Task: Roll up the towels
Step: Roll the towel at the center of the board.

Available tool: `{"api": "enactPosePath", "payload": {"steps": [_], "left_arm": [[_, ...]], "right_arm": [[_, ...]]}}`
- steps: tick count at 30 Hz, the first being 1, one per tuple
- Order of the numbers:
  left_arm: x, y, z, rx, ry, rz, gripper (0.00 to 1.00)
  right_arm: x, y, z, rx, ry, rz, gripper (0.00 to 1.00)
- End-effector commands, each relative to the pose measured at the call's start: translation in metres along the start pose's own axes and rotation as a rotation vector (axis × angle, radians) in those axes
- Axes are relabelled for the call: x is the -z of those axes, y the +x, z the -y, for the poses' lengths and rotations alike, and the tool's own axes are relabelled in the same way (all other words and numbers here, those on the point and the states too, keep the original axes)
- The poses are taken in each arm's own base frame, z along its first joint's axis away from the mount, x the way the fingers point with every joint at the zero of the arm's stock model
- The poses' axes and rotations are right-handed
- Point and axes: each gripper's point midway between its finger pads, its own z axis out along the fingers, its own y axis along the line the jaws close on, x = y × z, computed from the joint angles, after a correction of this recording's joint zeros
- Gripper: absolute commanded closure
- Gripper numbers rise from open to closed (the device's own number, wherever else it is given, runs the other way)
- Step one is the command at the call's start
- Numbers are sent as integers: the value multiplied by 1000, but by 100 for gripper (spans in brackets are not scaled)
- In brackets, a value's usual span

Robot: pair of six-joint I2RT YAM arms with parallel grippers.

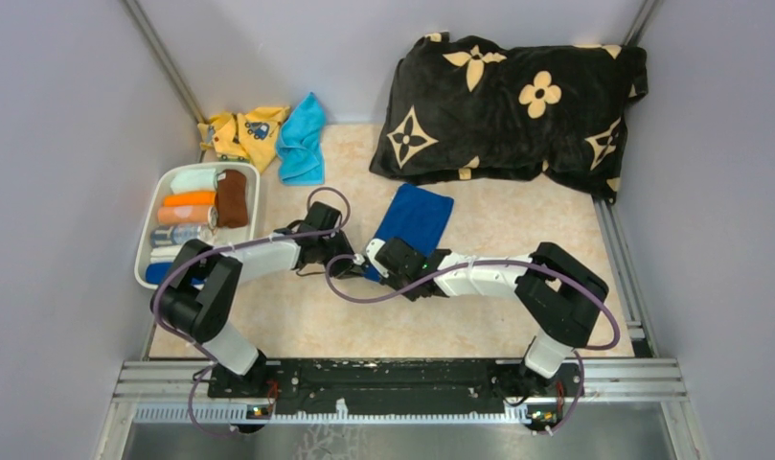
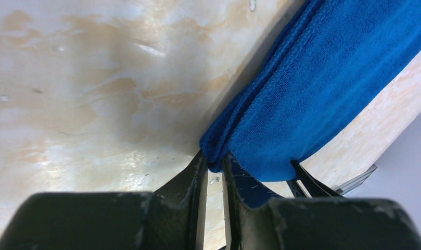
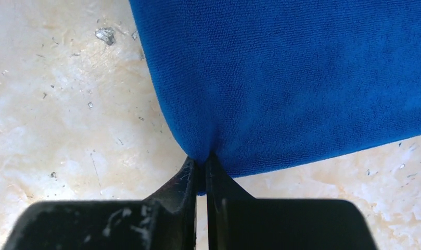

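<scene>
On the near middle of the desk [image 1: 517,225], the left tool [image 2: 214,162] pinches the folded near corner of the dark blue towel [image 1: 417,218]. Just beside it, the right tool [image 3: 200,160] is pressed shut on the same towel's near edge. The towel lies flat. To the left, a brown towel [image 1: 232,197] sits rolled in the white bin [image 1: 256,196]. Farther back, the cyan towel [image 1: 302,144] lies crumpled, left of the black pillow [image 1: 517,96].

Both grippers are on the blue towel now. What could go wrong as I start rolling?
The left gripper and right gripper each pinch only the very edge of the dark blue towel; it may slip free.
Both grips sit close together at the two near corners, so the roll may skew and the grippers could bump.
The edge is folded in layers; one might be left behind.
</scene>
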Motion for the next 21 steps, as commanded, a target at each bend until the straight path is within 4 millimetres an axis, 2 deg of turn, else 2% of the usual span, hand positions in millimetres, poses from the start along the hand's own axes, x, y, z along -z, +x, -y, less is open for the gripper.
{"api": "enactPosePath", "payload": {"steps": [1,7,11,16,21], "left_arm": [[7,-16,-36,18,-125,67,78],[38,-37,-38,28,-112,148,76],[58,-44,-31,16,-93,194,62],[81,-40,-23,15,-49,217,53],[87,-23,-23,25,-9,176,48]], "right_arm": [[-2,13,-33,-33,-146,-61,100],[11,-22,-56,-111,-331,31,100],[17,-40,-58,-227,-444,80,100],[21,-54,-51,-402,-584,129,100],[25,-60,-48,-563,-738,166,100]]}}
